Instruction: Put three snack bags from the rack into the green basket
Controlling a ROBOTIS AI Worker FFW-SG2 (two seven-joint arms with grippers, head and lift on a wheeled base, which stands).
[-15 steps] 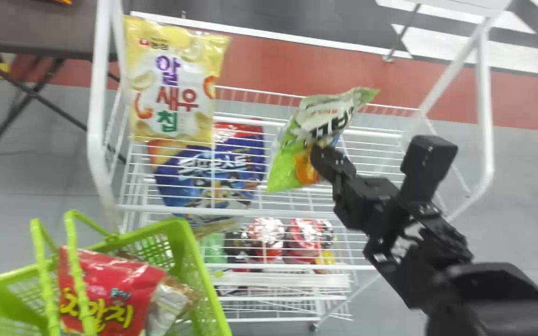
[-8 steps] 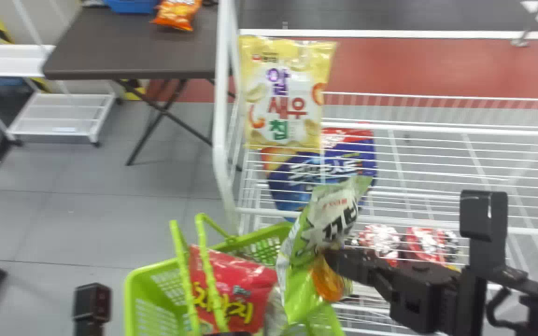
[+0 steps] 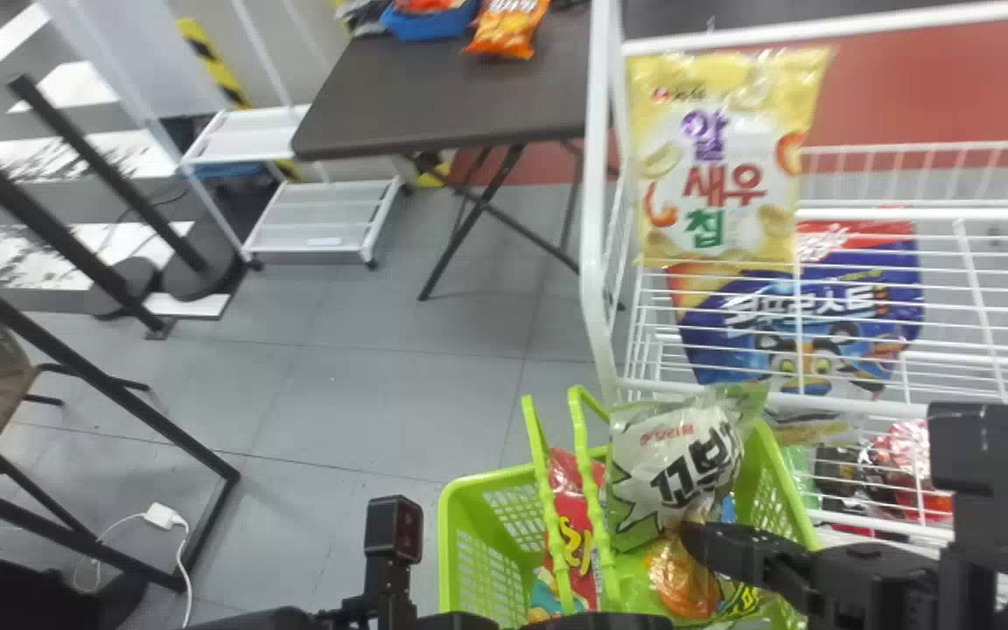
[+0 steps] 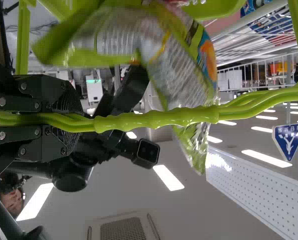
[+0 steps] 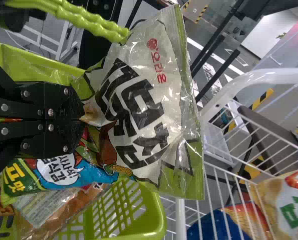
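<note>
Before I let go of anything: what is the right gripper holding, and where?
The right gripper pinches the green-and-white snack bag by its front, beside the big black lettering.

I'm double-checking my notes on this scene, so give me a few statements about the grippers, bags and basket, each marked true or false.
1. The right gripper pinches the green-and-white snack bag. True.
2. The left gripper holds the yellow snack bag. False: it grips the handle of the green basket, and the yellow bag is on the rack.
3. A red snack bag is in the green basket. True.
4. The blue snack bag lies on the dark table. False: it is on the rack.
5. An orange bag lies on the dark table. True.
</note>
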